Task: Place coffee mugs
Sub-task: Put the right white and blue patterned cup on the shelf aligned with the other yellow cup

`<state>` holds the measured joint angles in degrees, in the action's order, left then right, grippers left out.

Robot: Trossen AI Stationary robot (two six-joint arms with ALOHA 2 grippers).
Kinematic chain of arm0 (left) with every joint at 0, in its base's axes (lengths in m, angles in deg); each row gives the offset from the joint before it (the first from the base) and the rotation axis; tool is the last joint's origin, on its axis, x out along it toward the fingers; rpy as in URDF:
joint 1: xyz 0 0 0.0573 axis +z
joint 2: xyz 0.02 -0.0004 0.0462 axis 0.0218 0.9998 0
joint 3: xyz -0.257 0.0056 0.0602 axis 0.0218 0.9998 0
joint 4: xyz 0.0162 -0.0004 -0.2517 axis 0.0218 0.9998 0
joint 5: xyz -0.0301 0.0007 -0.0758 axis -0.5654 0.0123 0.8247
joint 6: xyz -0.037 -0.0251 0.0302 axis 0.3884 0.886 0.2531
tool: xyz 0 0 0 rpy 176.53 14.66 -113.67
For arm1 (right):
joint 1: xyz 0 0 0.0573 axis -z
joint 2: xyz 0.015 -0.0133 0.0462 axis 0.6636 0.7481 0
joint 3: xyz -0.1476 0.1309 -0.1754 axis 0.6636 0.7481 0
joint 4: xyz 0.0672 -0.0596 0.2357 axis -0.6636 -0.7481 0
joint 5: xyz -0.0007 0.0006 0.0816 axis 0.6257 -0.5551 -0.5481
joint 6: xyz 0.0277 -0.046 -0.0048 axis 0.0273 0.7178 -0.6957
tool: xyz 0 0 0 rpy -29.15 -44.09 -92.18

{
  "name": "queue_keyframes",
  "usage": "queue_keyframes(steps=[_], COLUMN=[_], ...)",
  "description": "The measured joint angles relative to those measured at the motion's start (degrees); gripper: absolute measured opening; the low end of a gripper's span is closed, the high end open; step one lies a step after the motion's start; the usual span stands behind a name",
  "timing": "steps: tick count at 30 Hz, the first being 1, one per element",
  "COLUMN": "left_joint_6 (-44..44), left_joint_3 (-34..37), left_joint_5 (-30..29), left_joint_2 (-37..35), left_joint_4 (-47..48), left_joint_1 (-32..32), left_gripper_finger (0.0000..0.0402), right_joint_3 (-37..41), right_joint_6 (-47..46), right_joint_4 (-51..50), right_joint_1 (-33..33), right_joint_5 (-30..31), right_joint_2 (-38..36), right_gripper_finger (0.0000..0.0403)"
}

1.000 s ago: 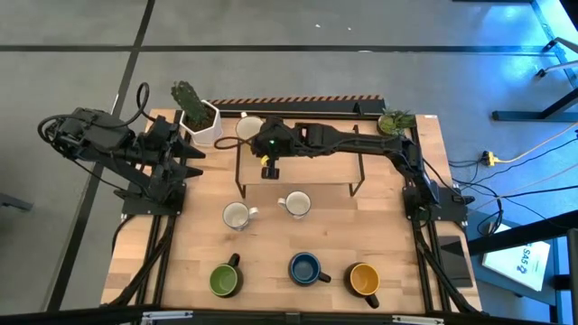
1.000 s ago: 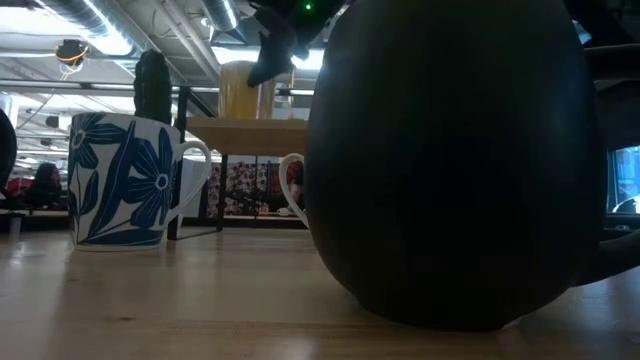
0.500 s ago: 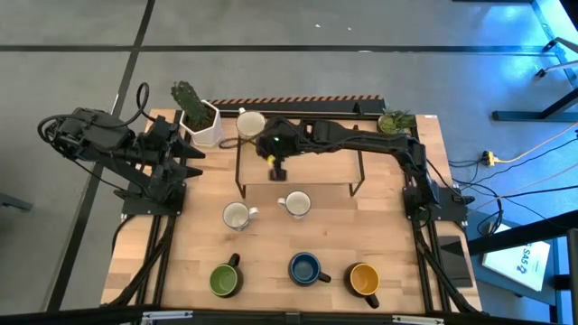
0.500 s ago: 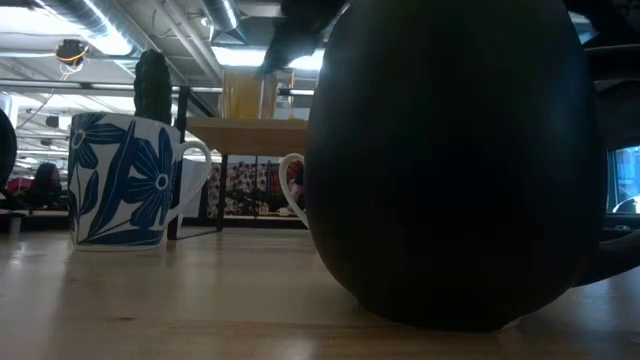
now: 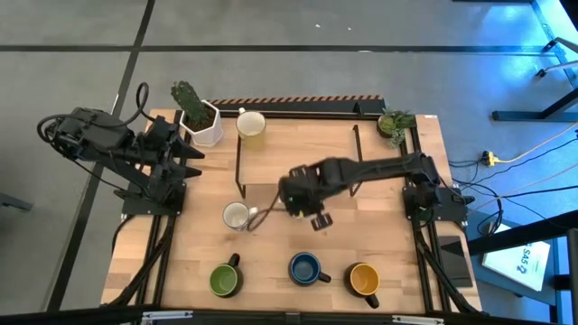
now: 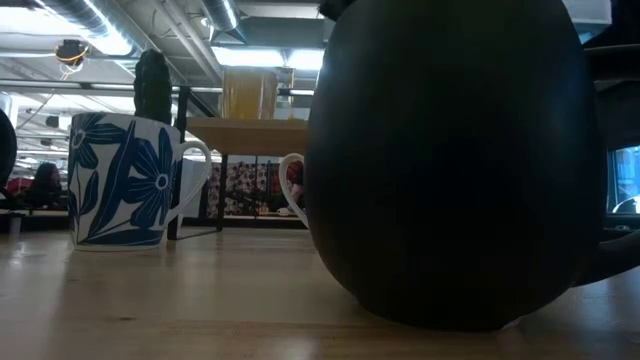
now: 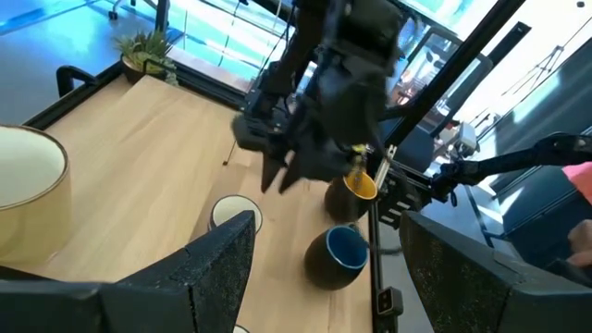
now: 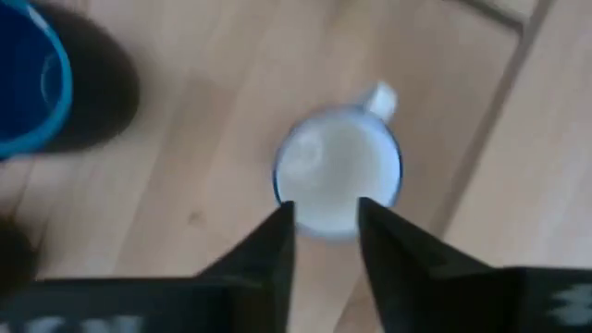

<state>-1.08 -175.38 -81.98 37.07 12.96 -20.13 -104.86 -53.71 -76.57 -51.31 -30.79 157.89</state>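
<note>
Table point(image 5: 271, 262): pale wood top, carrying everything listed below.
Rack point(image 5: 242, 167): thin dark frame with a raised shelf, on the far side of the right hand.
Right arm: reaches across mid-table from its base at the table's right edge.
Left arm: parked at the table's left edge, well apart from the right hand; left hand point(image 7: 314, 268) empty, its fingers standing wide apart.
Right hand point(image 8: 324, 231): hovers directly above a white mug, fingers parted to a narrow gap, gripping nothing.
Cactus pot point(image 5: 200, 120): white, at the far left corner, well beyond the right hand.
Leafy plant point(image 5: 394, 120): far right corner, well apart from the right hand.
Cream mug point(image 5: 251, 125): stands on the rack's far left end, beyond the right hand.
Dark mugs: green inside point(image 5: 225, 281), blue inside point(image 5: 305, 268), orange inside point(image 5: 363, 279), in a row nearer the table's front than the right hand.
White mug under hand point(image 8: 339, 174): upright, empty, just below the fingertips; hidden under the arm in the high view.
Second white mug point(image 5: 237, 216): just beside the right hand, toward the left arm.
Handling, judged: ceramic, rigid, light when empty, glazed and likely slippery, chips if dropped; grip best across the rim wall, one finger inside, away from the handle.
</note>
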Motion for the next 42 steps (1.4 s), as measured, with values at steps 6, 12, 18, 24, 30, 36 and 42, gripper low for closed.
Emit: queue_keyframes(steps=[6, 12, 18, 24, 30, 36, 42], left_joint_6=[0.0, 0.2, 0.5, 0.4, 0.4, 0.5, 0.5], left_joint_3=[0.0, 0.0, 0.0, 0.0, 0.0, 0.0, 0.0], left_joint_5=[0.0, 0.0, 0.0, 0.0, -0.1, -0.4, -0.3], left_joint_2=[0.0, 0.0, 0.0, 0.0, 0.0, 0.0, 0.0], left_joint_4=[0.0, 0.0, 0.0, 0.0, 0.0, 0.0, 0.0], left_joint_1=[0.0, 0.0, 0.0, 0.0, 0.0, 0.0, 0.0], left_gripper_finger=[0.0263, 0.0263, 0.0263, 0.0263, 0.0263, 0.0263, 0.0263], right_joint_3=[6.3, 13.2, 19.1, 23.9, 25.0, 25.1, 20.5], right_joint_6=[-2.9, -5.1, -5.4, -5.4, -5.4, -5.9, -5.5], right_joint_4=[4.3, 9.9, 16.5, 18.7, 18.6, 18.7, 17.5], right_joint_1=[-1.6, -1.6, -1.6, -1.6, -1.5, -1.5, -2.3], right_joint_5=[1.3, -1.0, -0.5, -0.4, 1.4, 1.0, -4.0], right_joint_2=[0.0, 0.0, 0.0, 0.0, 0.0, 0.0, 0.1], right_gripper_finger=[0.022, 0.0229, 0.0229, 0.0178, 0.0064, 0.0018, 0.0011])
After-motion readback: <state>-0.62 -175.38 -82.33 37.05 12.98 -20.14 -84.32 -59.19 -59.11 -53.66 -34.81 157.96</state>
